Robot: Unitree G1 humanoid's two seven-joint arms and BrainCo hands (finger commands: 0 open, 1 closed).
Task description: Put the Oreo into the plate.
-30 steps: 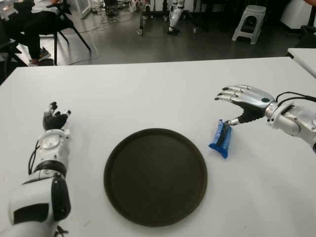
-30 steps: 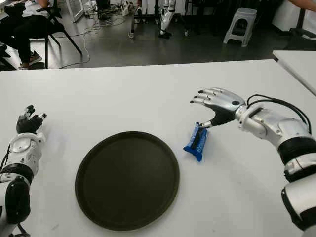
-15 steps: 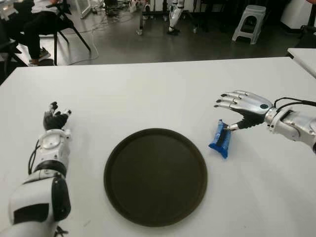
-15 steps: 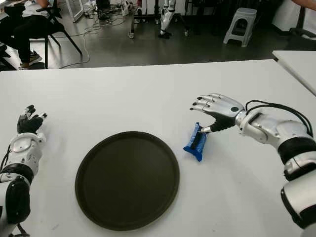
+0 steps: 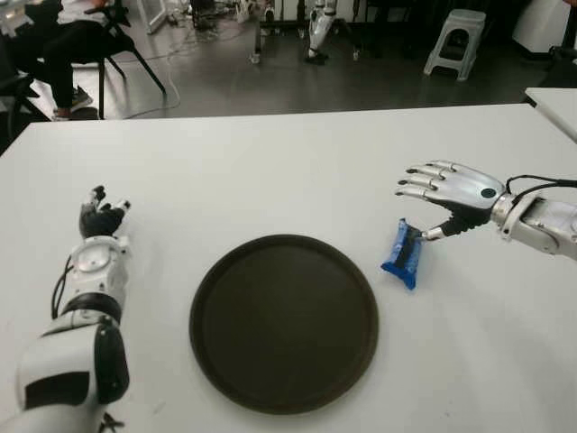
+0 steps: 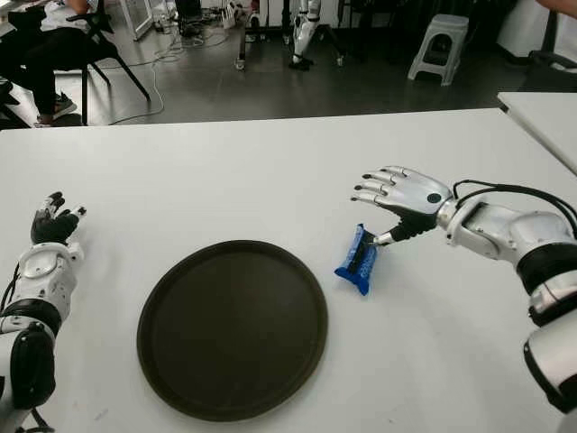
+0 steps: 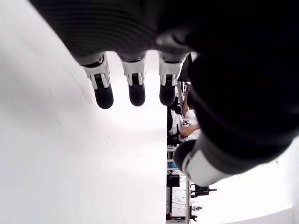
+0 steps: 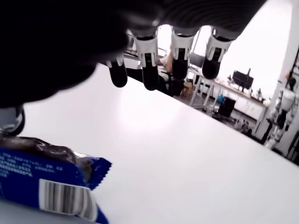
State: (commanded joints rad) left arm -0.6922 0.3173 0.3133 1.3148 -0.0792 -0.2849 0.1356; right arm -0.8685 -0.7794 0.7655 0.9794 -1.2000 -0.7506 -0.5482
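A blue Oreo pack (image 5: 403, 253) lies flat on the white table (image 5: 270, 171), just right of the round dark plate (image 5: 284, 322). My right hand (image 5: 416, 212) hovers over the pack's far right end with fingers spread, open. Its thumb tip comes down at the pack's upper edge, and whether they touch I cannot tell. In the right wrist view the pack (image 8: 42, 182) shows under the palm, with the fingers (image 8: 177, 51) stretched out above bare table. My left hand (image 5: 101, 216) shows at the far left, open and holding nothing. The plate holds nothing.
Beyond the table's far edge is a floor with a chair and a seated person (image 5: 63, 45) at the back left and a plastic stool (image 5: 455, 41) at the back right. The corner of another white table (image 5: 554, 104) shows at the right.
My right hand has shifted slightly to the right and lowered a little, thumb still at the pack. The Oreo pack, plate and left hand have not moved.
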